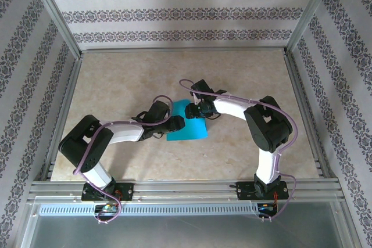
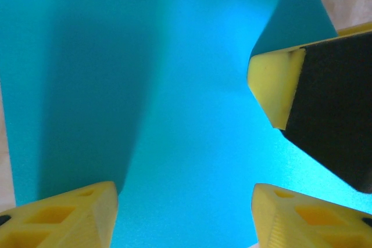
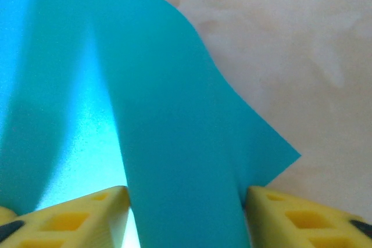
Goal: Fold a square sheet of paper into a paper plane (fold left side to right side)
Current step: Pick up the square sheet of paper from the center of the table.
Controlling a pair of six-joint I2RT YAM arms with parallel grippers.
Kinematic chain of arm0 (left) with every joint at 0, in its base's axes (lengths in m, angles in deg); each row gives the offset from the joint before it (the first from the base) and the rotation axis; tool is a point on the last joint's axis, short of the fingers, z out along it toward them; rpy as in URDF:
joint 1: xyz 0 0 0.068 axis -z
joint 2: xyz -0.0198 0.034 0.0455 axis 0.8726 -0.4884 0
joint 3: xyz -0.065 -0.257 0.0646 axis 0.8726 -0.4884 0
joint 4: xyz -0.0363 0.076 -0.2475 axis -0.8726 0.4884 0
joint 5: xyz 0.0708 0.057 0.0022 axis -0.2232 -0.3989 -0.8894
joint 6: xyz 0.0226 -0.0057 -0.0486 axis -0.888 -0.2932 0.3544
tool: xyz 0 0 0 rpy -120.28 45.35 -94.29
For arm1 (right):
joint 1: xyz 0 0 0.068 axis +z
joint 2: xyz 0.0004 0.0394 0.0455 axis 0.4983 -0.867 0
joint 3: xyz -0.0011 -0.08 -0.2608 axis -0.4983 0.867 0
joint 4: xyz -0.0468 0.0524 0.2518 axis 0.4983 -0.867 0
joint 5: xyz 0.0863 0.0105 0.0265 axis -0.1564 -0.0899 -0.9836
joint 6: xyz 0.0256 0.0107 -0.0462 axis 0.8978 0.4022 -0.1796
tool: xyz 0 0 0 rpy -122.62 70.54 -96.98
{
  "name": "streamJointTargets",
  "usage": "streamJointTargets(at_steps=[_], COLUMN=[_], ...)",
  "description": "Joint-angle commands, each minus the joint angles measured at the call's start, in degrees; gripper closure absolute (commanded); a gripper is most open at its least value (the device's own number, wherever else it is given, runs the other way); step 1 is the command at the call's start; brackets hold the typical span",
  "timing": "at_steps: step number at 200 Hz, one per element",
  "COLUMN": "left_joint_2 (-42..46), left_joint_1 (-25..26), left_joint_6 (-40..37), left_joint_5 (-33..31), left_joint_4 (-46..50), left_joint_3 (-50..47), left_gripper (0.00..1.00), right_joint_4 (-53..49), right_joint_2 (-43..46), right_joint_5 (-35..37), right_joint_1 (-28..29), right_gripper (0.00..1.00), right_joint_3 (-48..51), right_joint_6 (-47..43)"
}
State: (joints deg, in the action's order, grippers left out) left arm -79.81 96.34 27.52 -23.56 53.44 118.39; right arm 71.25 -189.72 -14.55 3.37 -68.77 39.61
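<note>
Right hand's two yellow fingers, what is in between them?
The square sheet of paper: in the right wrist view a raised hump of it runs between the right hand's fingers. Whether they squeeze it is unclear.

Your left gripper (image 1: 175, 124) is sitting at the left edge of the square sheet of paper (image 1: 189, 129), and your right gripper (image 1: 196, 110) is hanging over its far part
</note>
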Motion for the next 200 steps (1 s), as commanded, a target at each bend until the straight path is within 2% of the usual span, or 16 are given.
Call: streamJointTargets(at_steps=[1,62,83,97,137,168,200], left_joint_2=[2.36,13.84,17.95,21.29,33.32,40.36,41.10], left_joint_1=[0.23,-5.78,-9.76,-12.48,-21.01,-23.40,-23.55], left_joint_6=[-1.19,-6.10,-6.77,-7.42,-8.49,-10.83,-8.66], left_joint_5=[-1.38,-0.37,3.71,6.27,15.27,21.30,28.37], left_joint_4=[3.28,6.00,5.99,5.16,-3.52,-3.10,-8.84], left_joint_3=[-1.99,-3.78,-4.84,-6.21,-12.92,-12.42,-11.30], left_gripper=[0.32,0.19,0.17,0.12,0.00,0.00,0.00], right_joint_4=[-0.23,3.62,4.90,5.91,9.80,10.98,14.33], right_joint_2=[3.09,7.18,10.07,12.85,22.41,30.21,36.68], right_joint_5=[-3.69,-11.61,-13.78,-15.71,-25.09,-33.20,-41.17], right_joint_1=[-0.07,-2.72,-3.75,-4.63,-9.12,-13.54,-16.52], right_gripper=[0.51,0.69,0.70,0.71,0.73,0.76,0.77], right_joint_3=[1.18,4.95,6.34,7.50,10.97,12.19,12.36], right_joint_6=[0.29,2.15,2.92,3.41,6.00,8.74,13.89])
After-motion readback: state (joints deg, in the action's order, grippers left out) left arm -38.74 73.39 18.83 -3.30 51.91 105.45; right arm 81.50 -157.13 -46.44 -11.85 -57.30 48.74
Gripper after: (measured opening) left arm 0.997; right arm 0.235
